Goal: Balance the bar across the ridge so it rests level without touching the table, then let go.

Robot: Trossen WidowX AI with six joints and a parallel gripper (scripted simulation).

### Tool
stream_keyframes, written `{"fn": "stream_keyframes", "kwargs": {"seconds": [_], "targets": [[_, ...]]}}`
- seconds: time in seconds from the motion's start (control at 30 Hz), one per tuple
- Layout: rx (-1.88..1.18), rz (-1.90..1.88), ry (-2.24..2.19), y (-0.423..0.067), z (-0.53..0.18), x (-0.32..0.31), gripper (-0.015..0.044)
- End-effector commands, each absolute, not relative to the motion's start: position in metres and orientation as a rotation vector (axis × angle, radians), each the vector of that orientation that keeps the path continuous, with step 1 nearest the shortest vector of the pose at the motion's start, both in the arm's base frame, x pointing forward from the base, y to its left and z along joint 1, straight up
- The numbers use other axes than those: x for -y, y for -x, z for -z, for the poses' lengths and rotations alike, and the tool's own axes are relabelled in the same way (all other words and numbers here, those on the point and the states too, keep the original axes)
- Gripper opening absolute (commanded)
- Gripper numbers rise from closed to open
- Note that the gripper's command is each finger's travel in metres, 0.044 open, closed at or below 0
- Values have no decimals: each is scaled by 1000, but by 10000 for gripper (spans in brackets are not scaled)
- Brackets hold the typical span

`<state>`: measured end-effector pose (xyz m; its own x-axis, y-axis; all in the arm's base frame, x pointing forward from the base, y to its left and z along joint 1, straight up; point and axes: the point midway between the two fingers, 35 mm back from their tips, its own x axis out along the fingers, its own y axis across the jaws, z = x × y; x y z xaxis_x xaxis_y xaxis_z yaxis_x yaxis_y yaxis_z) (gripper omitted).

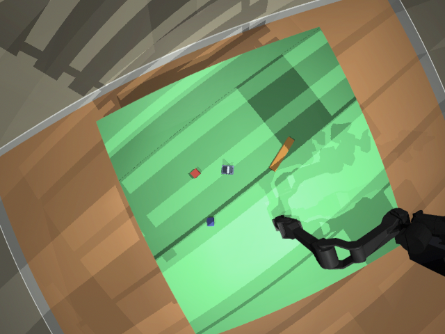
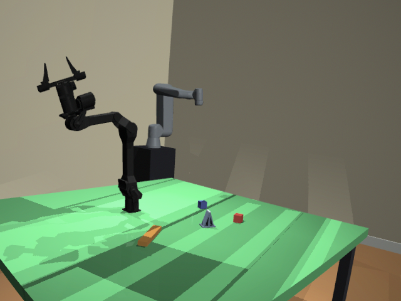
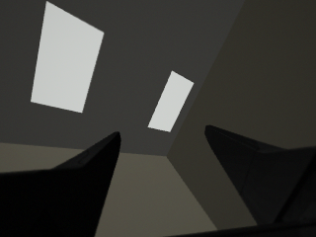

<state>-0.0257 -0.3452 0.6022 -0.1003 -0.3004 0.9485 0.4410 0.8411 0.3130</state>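
The black two-fingered claw [image 2: 59, 69] is raised high above the green striped desk [image 2: 291, 233], pointing upward, its tapered fingers spread wide apart with nothing between them; the wrist view shows only ceiling and wall past them.

Taking the small grey wedge-shaped ridge [image 2: 207, 219] as the landmark: the flat orange wooden-looking bar [image 2: 149, 236] lies on the desk well to the left of it in the exterior view and a little nearer that camera, untouched. A small red cube [image 2: 238, 217] sits just right of the ridge, a small blue cube [image 2: 202, 204] just behind it.

The step in hand is, I judge, the approach and pick. To do it well, the claw should swing over and down to face the desk, turn so its fingers straddle the bar's narrow width, and close at the bar's middle, since a central grip makes the later balance far easier. From the top view the bar's exact thickness is hard to judge, so descend low before closing. On carrying it to the ridge, keep it level and crosswise to the crest, clear of both cubes.
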Motion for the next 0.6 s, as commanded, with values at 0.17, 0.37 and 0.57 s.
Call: {"fn": "stream_keyframes", "kwargs": {"seconds": [0.17,0.37,0.57], "targets": [[1520,654,34,10,-595,364,315],[1436,716,-106,-27,-576,396,315],[1331,791,-221,-59,-554,423,315]]}}
